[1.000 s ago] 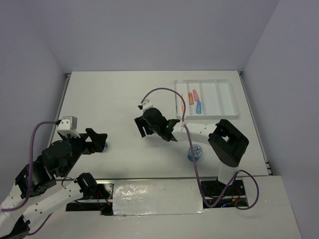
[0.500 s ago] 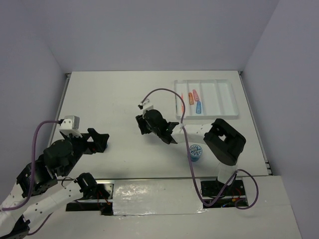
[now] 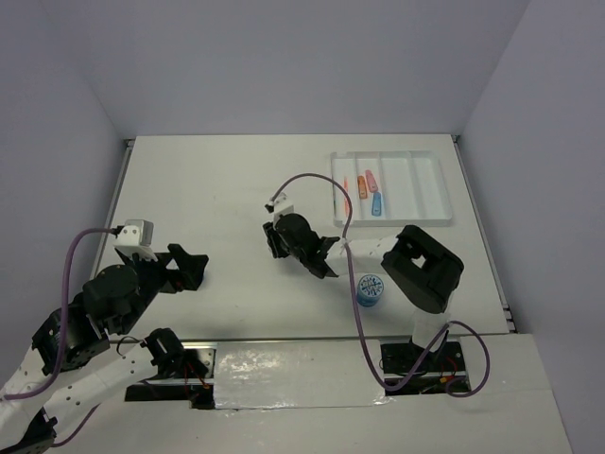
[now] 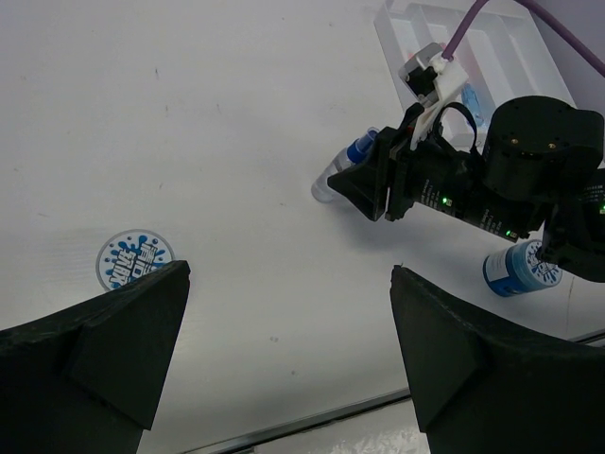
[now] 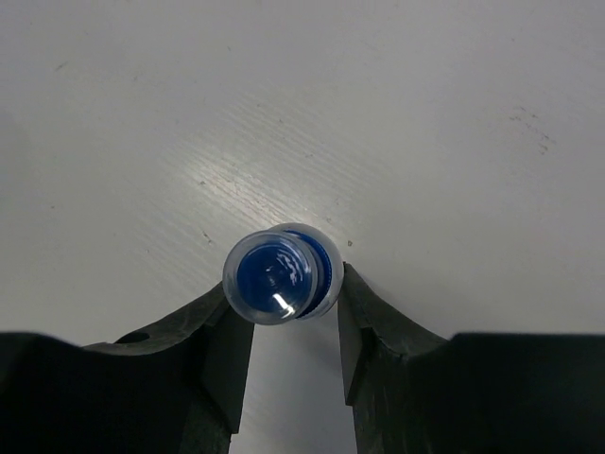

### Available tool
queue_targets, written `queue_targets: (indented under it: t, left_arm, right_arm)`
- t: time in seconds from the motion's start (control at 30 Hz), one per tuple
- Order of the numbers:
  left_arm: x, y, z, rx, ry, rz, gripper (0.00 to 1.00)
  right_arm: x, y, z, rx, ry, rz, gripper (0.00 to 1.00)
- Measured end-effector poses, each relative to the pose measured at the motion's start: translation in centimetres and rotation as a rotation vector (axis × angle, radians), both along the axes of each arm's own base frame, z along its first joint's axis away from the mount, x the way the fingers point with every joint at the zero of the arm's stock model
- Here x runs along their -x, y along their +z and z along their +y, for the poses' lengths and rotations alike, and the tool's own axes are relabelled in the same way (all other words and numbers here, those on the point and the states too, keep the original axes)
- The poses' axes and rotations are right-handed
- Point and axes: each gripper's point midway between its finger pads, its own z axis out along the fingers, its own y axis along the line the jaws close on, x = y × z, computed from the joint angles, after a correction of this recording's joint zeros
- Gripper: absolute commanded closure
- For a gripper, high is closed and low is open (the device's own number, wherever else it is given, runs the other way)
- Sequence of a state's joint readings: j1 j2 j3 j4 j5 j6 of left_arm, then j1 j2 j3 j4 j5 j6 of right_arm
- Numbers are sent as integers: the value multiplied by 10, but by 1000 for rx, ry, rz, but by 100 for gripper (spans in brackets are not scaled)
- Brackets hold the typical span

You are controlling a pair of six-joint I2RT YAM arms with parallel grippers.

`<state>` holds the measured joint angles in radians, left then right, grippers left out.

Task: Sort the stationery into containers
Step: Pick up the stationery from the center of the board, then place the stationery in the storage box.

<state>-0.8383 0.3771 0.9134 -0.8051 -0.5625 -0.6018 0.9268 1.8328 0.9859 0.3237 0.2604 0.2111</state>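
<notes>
Mid-table, gripped: a small bottle [image 5: 284, 274], seen end-on as a glossy round of clear plastic over deep blue, pinched from both sides by the matte black fingers [image 5: 213, 350] of the right gripper [image 5: 288, 317], pads pressed against its curved wall. From the left wrist view, a stubby translucent cylinder with a blue cap at the gripper's tip, above the smooth white table [image 3: 217, 180]; resting on the surface or lifted, impossible to tell. Left gripper [image 4: 288, 274] spread wide, holding nothing, its two blunt, wedge-shaped black fingers well apart. Just beside one fingertip: a round blue roll [image 4: 135, 260], flat white top splashed with blue pattern, upright on the table. A second roll [image 3: 371, 288], same squat drum shape, standing near the right arm's elbow, well apart from the first. At the far right corner, a flat white tray [image 3: 423, 189], rigid and rectangular, split by low ridges into four long lanes. Inside, toward its left side: short, rounded orange capsule [image 3: 361, 185], pink capsule [image 3: 371, 178] and blue capsule [image 3: 377, 202], close together in one lane, and a thin orange pen [image 3: 346, 186] in the lane beside. Glossy purple cable [image 3: 312, 173] arched from the right wrist across the tray's near left corner
</notes>
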Motion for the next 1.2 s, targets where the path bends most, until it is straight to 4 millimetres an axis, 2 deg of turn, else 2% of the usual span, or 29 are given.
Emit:
queue_targets:
  t: [0.23,0.33,0.37,0.43,0.53,0.6,0.67,0.77,0.9,1.03,1.2]
  left_arm:
    - [-1,-1,-3,-3,-5,5,1]
    - [-1,-1,-3,-4,-7,6,1]
    - [-1,-2,-3,-4,-8,7,1]
    - [-1,-2,-3,-3,-10,6,1]
    - [0,0,-3,3,-11,1,1]
    - [0,1,-3,10,-12,-6,1]
    - [1,2,-3,14,-13,-9,1]
    - [1,2,-2,16,-14,-10,1]
    - [2,3,-2,21,-21,-15,1]
    - [4,5,-2,24,-30,-21,1]
    - [4,4,-5,17,-46,-24,1]
  right_arm:
    - [1,13,-21,83,-21,31,97]
    - [-24,42,-37,109,-70,82,97]
    - [-41,57,-50,104,-102,101,97]
    - [-78,88,-91,96,-201,131,99]
    - [-128,129,-178,85,-384,153,100]
    - [-148,148,-233,108,-501,173,100]
    - [-162,156,-274,146,-590,198,100]
    - [-178,147,-303,206,-653,256,100]
    - [-196,103,-336,315,-719,374,100]
    - [-184,53,-360,397,-743,518,100]
    - [-172,29,-378,430,-762,594,100]
